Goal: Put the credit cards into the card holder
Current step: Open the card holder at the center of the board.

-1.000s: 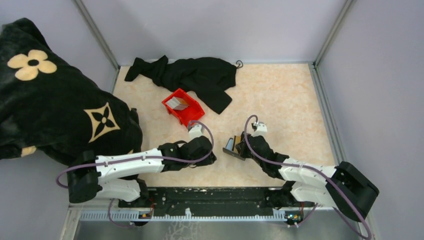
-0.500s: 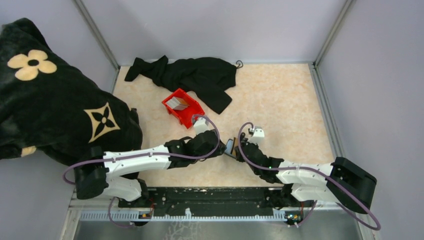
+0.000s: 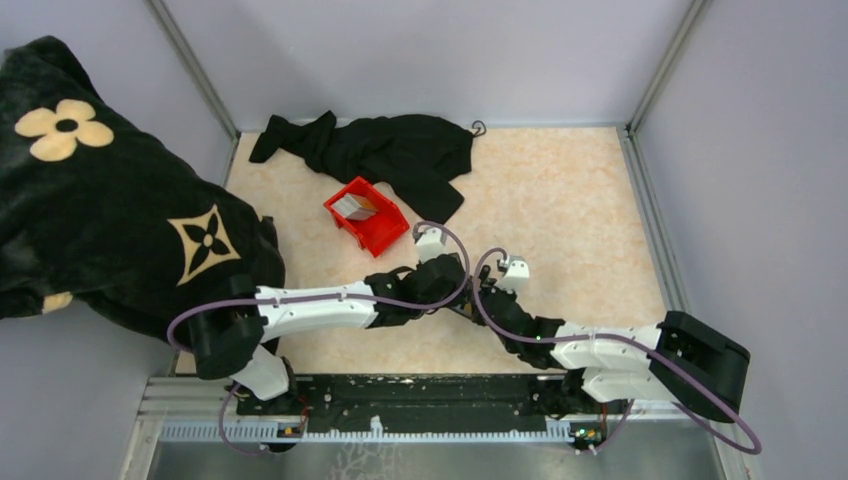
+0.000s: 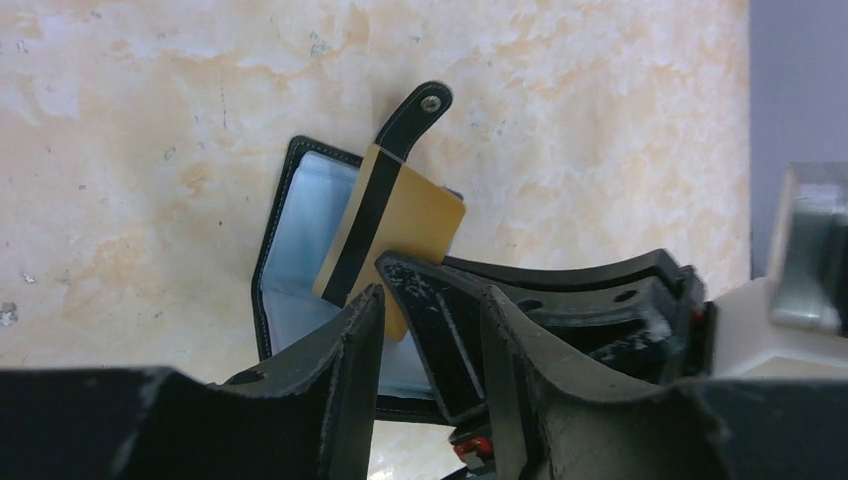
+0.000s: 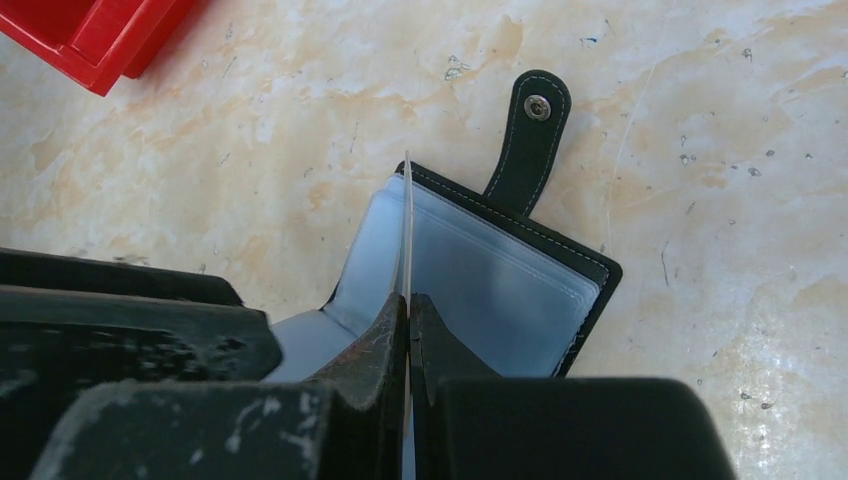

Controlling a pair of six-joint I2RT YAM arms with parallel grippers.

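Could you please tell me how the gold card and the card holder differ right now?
The gold card is tan with a black stripe; the card holder is black with pale sleeves. The card is pinched in the right tool; the holder lies open on the table. Both are rectangular.

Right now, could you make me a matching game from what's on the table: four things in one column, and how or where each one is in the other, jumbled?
Things:
1. gold card
2. red bin
3. card holder
4. right pincer

States or places:
A. lies open on the table
B. shut on the gold card
C. bears a black stripe
D. sits beside the black cloth

Pairs: 1-C, 2-D, 3-A, 4-B.
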